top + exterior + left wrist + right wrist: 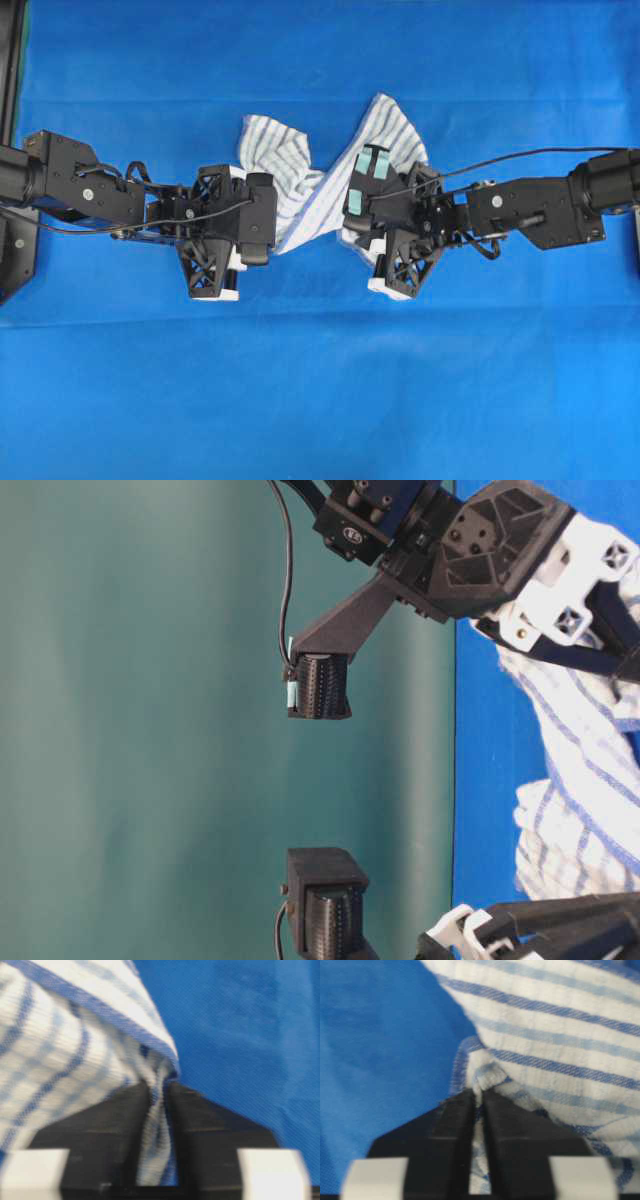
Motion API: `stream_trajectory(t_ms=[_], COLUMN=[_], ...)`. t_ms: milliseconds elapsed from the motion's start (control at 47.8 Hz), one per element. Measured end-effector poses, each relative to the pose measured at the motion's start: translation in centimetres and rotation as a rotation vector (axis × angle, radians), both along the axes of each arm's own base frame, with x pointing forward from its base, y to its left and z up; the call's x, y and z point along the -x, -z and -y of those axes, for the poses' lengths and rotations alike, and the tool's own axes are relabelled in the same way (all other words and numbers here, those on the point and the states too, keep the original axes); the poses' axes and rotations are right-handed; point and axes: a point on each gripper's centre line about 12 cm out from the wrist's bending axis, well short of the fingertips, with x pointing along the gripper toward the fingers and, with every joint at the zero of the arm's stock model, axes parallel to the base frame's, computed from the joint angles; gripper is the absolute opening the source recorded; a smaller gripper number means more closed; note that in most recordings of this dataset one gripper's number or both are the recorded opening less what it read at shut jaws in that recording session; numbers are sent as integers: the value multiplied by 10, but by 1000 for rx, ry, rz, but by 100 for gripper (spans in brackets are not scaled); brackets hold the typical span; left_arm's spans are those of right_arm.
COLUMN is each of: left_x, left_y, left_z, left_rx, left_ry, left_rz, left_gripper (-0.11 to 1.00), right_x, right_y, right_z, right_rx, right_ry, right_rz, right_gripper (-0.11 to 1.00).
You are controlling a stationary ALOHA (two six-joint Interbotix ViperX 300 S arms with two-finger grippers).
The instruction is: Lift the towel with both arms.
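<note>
Closest in, each wrist view looks down its own black pointed fingers, and both pairs are clenched on cloth: the left gripper (pixel 159 1110) pinches a narrow fold of the small white towel with thin grey-blue stripes (pixel 75 1045), and the right gripper (pixel 479 1110) bites a hemmed corner of the same fabric. Beyond the fingertips in both views lies the plain blue sheet (pixel 240 1035) that covers the table. From overhead, the towel (pixel 300 185) is bunched between the two black arms, its long axis running roughly from one gripper to the other and sagging toward the middle, with loose folds spread toward the far side of the sheet. The left gripper (pixel 262 222) holds its left end, the right gripper (pixel 358 215) its right end; neither arm is nearer, since each already has cloth between its fingers. The grasping step looks done, so the coming move would seem to be an even rise of both arms, which should keep the cloth from being pulled out of either pinch.
</note>
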Motion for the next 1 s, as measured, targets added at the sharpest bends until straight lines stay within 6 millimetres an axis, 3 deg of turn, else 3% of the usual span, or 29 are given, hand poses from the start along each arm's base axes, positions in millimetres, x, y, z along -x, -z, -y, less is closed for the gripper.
stream_trajectory(t_ms=[272,398,670,1004], left_x=[-1,0,6,19], left_y=[-6,-26,-102,-214], left_z=[-4,-5,-17,-20], left_rx=[5,2,4,2], left_ry=[-16,-14,-51,-59], left_rz=[-15,-5,95,278], left_gripper=[4,4,4,4], right_x=[4,5,22,51], right_y=[-13,-39,-112,-235], right_z=[-1,-2,5,20], right_rx=[-2,3,29,138], right_ry=[2,1,19,44], right_rz=[17,68,168,345], right_gripper=[2,3,2,2])
